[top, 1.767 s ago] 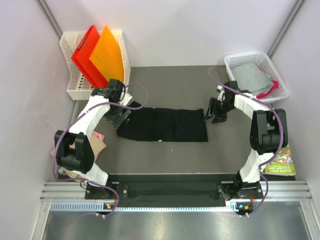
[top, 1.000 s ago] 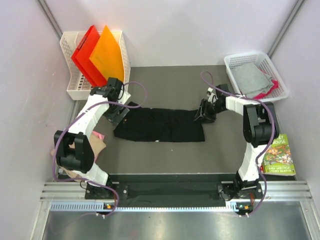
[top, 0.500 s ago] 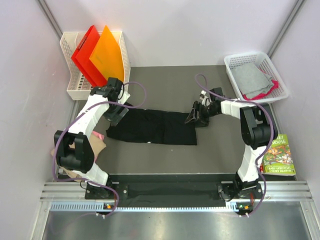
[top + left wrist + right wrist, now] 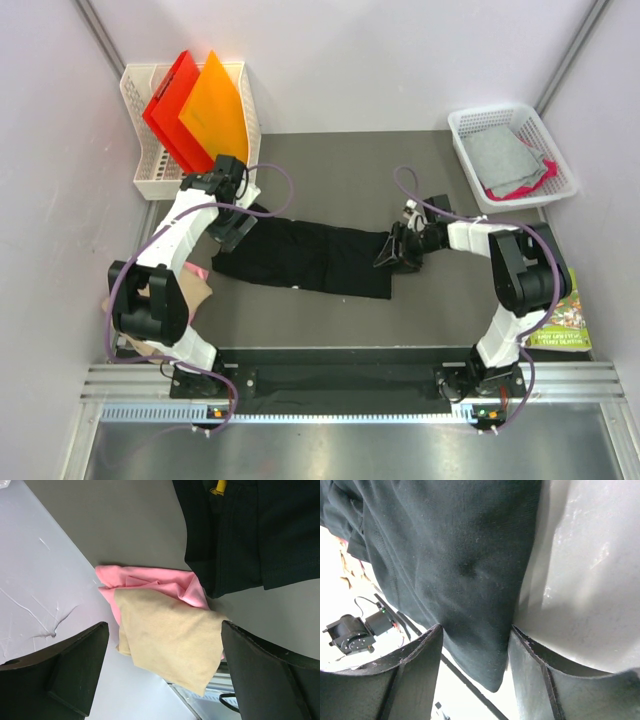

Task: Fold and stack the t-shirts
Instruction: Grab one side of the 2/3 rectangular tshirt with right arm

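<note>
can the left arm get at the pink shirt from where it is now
Probably yes. The left end effector is open above the table, and the pink shirt lies bare at its upper edge. The tan shirt covers its lower part and the black shirt lies just beside it.

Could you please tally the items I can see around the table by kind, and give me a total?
Soft cloth items: 5, namely a black shirt, a pink shirt, a tan shirt, and a grey cloth and a magenta cloth in the right basket.
Stiff upright folders: 2, one red, one orange.
White plastic baskets: 2, one at far left, one at far right.
Colourful picture book: 1.
Total: 10
</note>
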Controlling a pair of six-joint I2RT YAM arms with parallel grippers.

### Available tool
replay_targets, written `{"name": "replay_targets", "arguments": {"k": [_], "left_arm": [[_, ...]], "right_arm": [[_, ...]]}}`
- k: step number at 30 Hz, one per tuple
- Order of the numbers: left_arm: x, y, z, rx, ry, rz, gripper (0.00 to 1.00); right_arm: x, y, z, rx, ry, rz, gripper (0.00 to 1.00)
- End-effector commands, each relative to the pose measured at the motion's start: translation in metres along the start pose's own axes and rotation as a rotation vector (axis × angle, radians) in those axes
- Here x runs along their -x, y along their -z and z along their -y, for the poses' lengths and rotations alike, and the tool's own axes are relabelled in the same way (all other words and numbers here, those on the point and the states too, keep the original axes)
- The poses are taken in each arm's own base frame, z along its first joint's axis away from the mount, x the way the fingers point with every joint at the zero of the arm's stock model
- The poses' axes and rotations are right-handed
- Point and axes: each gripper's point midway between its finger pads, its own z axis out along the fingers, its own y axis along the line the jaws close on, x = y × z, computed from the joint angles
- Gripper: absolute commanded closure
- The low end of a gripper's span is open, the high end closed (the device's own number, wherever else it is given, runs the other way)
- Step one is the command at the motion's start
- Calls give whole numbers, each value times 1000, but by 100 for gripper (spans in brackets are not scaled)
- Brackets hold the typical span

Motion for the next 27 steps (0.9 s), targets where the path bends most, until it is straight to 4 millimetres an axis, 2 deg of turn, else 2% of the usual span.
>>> {"name": "replay_targets", "arguments": {"k": [1, 8, 11, 14, 15, 16, 17, 21, 22, 25, 27], "left_arm": [[4, 14, -14, 41, 9, 40, 1], [-1, 17, -15, 51, 1, 35, 1], [-4, 19, -17, 61, -3, 33, 1], [-7, 20, -19, 76, -11, 31, 1], [-8, 19, -20, 80, -14, 30, 1], [-9, 20, -21, 82, -12, 30, 1], [-10, 19, -21, 81, -12, 30, 1], [-11, 17, -21, 72, -4, 29, 1], [-10, 17, -20, 69, -3, 29, 1], [-9, 15, -17, 54, 2, 29, 1], [-6, 16, -17, 47, 6, 37, 1]], "right_arm": [[-24, -15, 23, -102, -2, -37, 45], [-10, -35, 9, -83, 18, -29, 48], [-6, -44, 4, -74, 7, -22, 55], [-3, -48, -2, -62, 9, -2, 73], [-2, -48, -3, -69, 14, 5, 88], [0, -44, -6, -69, 23, 15, 96], [3, -42, -7, -76, 37, 25, 100], [26, -10, -21, -119, 71, 94, 100], [34, 3, -30, -117, 82, 130, 100], [51, 43, -38, -160, 77, 202, 100], [55, 70, -30, -215, 46, 218, 100]]}}
